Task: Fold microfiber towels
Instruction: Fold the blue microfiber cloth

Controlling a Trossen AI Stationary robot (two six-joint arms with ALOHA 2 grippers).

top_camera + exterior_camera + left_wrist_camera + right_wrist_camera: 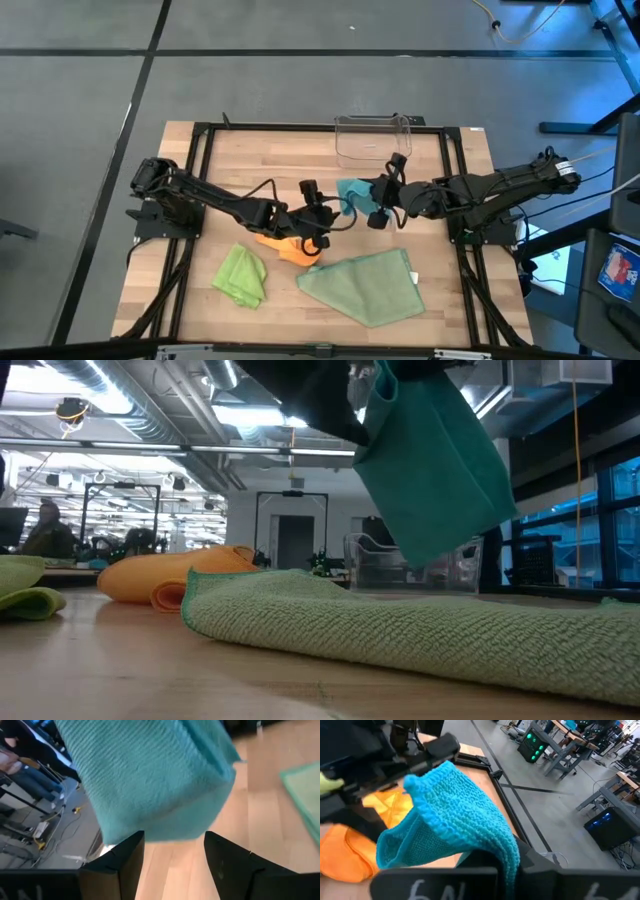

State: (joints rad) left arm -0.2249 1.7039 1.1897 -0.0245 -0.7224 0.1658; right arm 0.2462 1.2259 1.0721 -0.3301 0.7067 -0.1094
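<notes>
soft teal microfiber cloth (352, 192): hangs above the tabletop (300, 160), pinched in right claw (378, 205) | left claw (322, 215): fingers spread, just beside the cloth, gripping nothing | crumpled orange microfiber cloth (285, 246): beneath left claw

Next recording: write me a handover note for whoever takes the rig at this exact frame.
Right end effector: shut on the soft teal microfiber towel, held off the table at mid-table.
Left end effector: open, just beside the hanging teal towel, gripping nothing.
Crumpled orange microfiber towel: under the left arm.
Bright lime green microfiber towel: bunched, front left.
Larger pale sage green microfiber towel: spread, front right.
Clear plastic bin: at the far edge.
Done: no towel looks neatly folded.
Left: probably all four.
</notes>
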